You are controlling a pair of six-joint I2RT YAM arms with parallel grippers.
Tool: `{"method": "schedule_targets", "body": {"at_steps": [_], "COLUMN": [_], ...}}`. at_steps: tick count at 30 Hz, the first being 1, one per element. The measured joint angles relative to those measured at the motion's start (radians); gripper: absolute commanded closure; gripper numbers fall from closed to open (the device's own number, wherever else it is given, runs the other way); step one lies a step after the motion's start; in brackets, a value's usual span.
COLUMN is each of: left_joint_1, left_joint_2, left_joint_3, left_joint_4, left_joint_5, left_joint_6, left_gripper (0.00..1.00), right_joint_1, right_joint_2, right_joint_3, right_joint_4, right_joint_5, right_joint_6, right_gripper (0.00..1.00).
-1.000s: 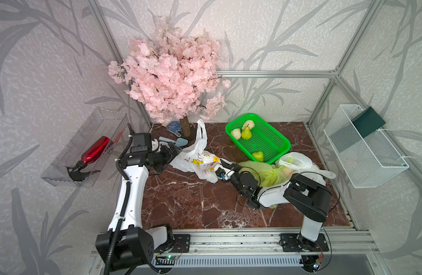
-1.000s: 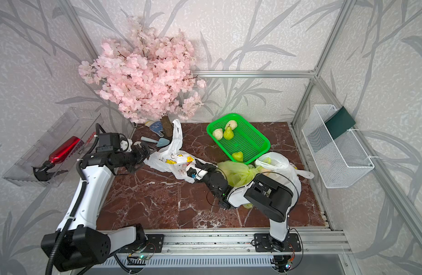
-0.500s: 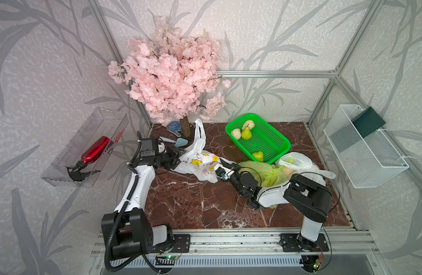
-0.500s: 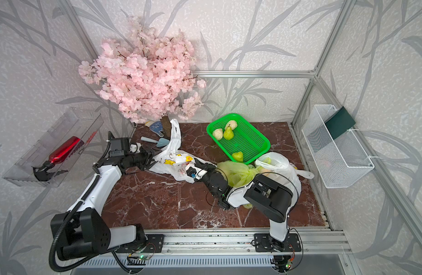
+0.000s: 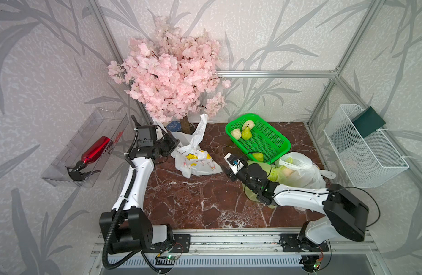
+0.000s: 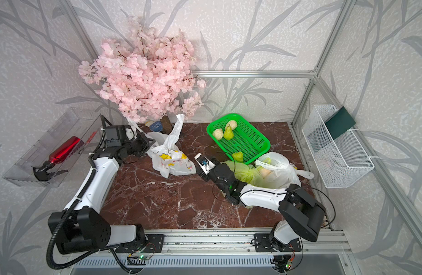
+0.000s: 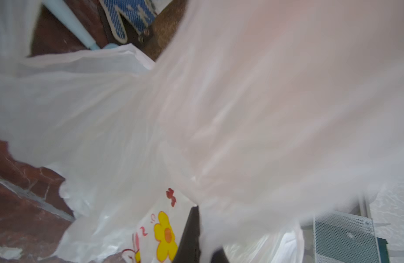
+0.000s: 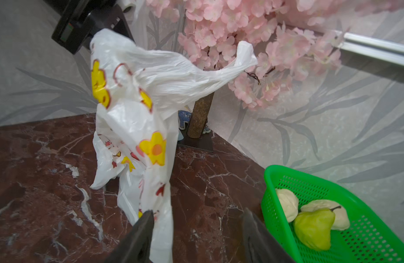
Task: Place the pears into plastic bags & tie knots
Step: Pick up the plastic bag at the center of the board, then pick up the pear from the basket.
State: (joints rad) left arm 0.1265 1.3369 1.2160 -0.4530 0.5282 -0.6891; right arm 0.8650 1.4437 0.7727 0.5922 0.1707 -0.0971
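A white plastic bag (image 5: 195, 162) with yellow flower prints lies crumpled at the middle left, one handle (image 5: 201, 126) sticking up. My left gripper (image 5: 173, 142) is shut on the bag's left edge, and the plastic (image 7: 219, 113) fills its wrist view. My right gripper (image 8: 197, 218) is open just right of the bag, whose loose strip hangs by one finger (image 8: 144, 227). A yellow-green bag (image 5: 274, 171) and another white bag (image 5: 300, 171) lie behind my right arm. Two green pears (image 5: 246, 133) (image 5: 257, 156) lie in the green basket (image 5: 271, 142) with two pale fruits. I cannot make out any knots.
A pink blossom tree (image 5: 171, 71) stands at the back left with blue-white items at its trunk. A clear wall bin (image 5: 86, 147) on the left holds a red spray bottle. A white wire basket (image 5: 362, 152) hangs on the right wall.
My left arm came in to the printed bag and its gripper shut on the plastic. My right gripper opened and let go of the bag's edge.
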Motion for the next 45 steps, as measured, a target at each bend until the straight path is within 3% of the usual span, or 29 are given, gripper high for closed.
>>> {"method": "schedule_targets", "body": {"at_steps": [6,13,20,27,32,34,37,41,45], "left_joint_1": [-0.107,-0.22,-0.341,-0.35,-0.357,-0.357,-0.358,-0.358,-0.358], "left_joint_2": [-0.002,-0.029,-0.034,-0.011,-0.008,-0.008,-0.008,-0.008,-0.008], "left_joint_3": [0.078,0.071,0.064,0.06,0.042,0.035,0.025,0.018,0.016], "left_joint_4": [-0.055,-0.093,-0.093,-0.055,-0.04,-0.041,-0.04,-0.041,-0.041], "left_joint_5": [-0.032,0.018,0.024,0.055,0.066,0.066,0.068,0.068,0.067], "left_joint_6": [0.19,0.4,0.536,0.531,0.53,0.532,0.533,0.535,0.548], "left_gripper": [1.0,1.0,1.0,1.0,1.0,1.0,1.0,1.0,1.0], "right_joint_1": [-0.282,-0.482,-0.498,-0.495,-0.497,-0.499,-0.502,-0.504,-0.504], "right_joint_2": [0.031,0.256,0.653,1.012,1.232,1.281,1.302,1.283,1.217], "right_joint_3": [0.326,0.614,1.041,1.548,1.931,1.999,1.987,1.909,1.832], "right_joint_4": [-0.565,-0.914,-1.112,-1.3,-1.435,-1.464,-1.479,-1.427,-1.417], "right_joint_5": [-0.126,-0.204,-0.138,-0.029,0.039,0.042,0.04,0.034,0.026], "right_joint_6": [0.325,0.509,0.568,0.575,0.578,0.58,0.579,0.563,0.53], "right_gripper": [0.33,0.26,0.18,0.2,0.27,0.3,0.39,0.69,0.82]}}
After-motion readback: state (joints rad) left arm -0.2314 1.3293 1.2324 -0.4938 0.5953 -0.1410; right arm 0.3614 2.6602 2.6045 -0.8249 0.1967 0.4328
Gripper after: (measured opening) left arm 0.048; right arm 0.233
